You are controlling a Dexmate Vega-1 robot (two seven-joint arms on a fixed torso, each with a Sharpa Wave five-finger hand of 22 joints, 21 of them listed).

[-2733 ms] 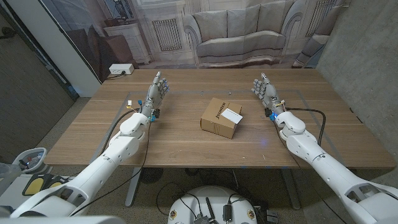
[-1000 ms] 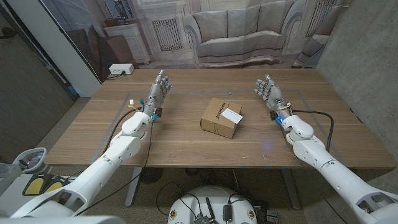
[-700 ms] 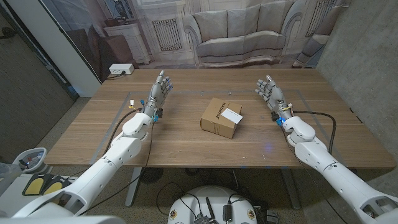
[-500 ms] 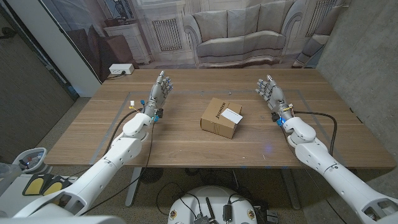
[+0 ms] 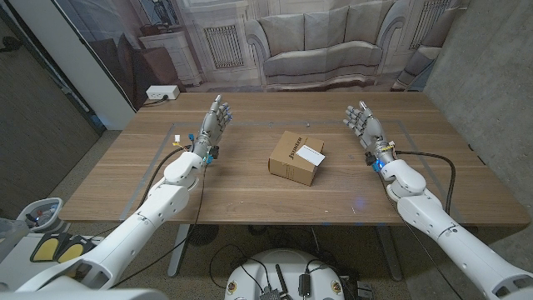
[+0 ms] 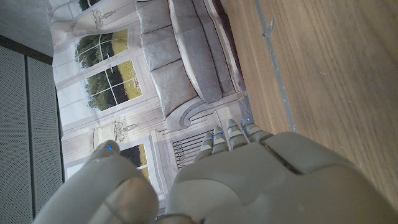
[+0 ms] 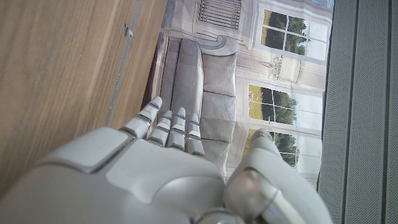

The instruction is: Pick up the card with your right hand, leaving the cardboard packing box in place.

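Card (image 5: 310, 152) lying white on top of the box (image 5: 296, 157), mid-tabletop, so reachable without shifting the cardboard; right hand (image 5: 361, 122) released, fingers spread, well apart near the right edge; left hand (image 5: 214, 118) likewise released, waiting toward the left edge.

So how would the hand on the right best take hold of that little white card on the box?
The white card lies flat on top of the cardboard box, near the box's right edge, facing the open right hand. Probably best to come from that right side and pinch the card's right-hand edge between thumb and fingertip, perhaps sliding it slightly past the box edge first, since a flat card offers little to grab from above.
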